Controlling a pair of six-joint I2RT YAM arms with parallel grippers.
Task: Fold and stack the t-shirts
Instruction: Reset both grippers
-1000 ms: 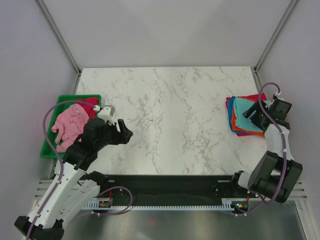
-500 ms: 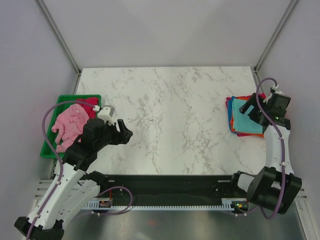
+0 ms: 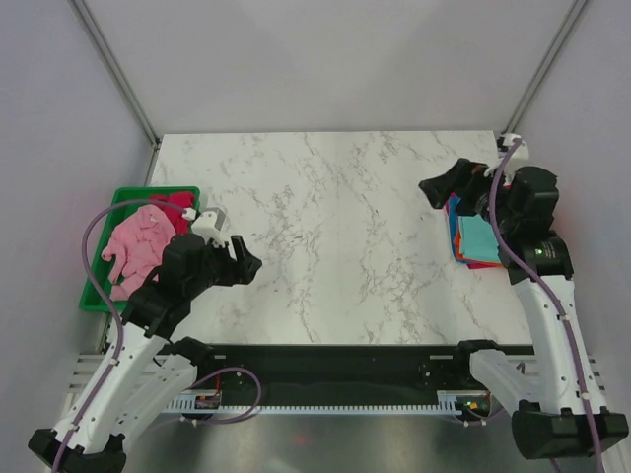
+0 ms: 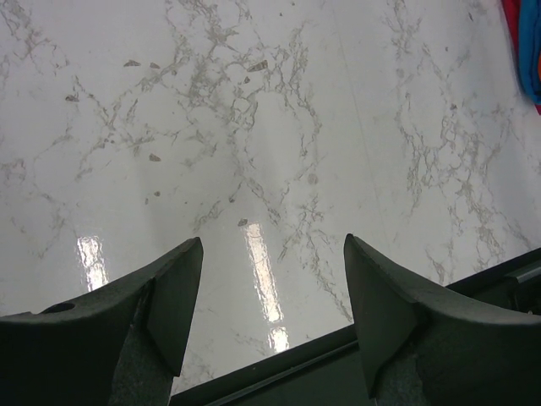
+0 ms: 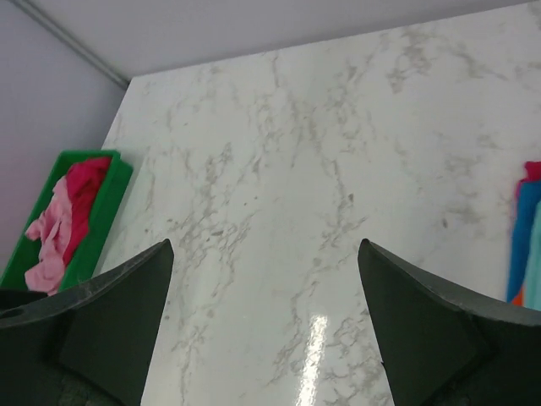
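The left pincer point(image 3: 245, 259) is hovering over bare marble at the near left of the table point(image 3: 345, 197), its fingers spread wide and gripping nothing. Just left of it, a crumpled pink shirt point(image 3: 136, 246) is lying in the green tray point(image 3: 91, 298), with a red shirt point(image 3: 175, 206) bunched at the tray's far end. At the right edge, the folded stack point(image 3: 480, 239) is sitting with teal on top. The right pincer point(image 3: 446, 187) is hanging above the stack's far left corner, also wide and empty.
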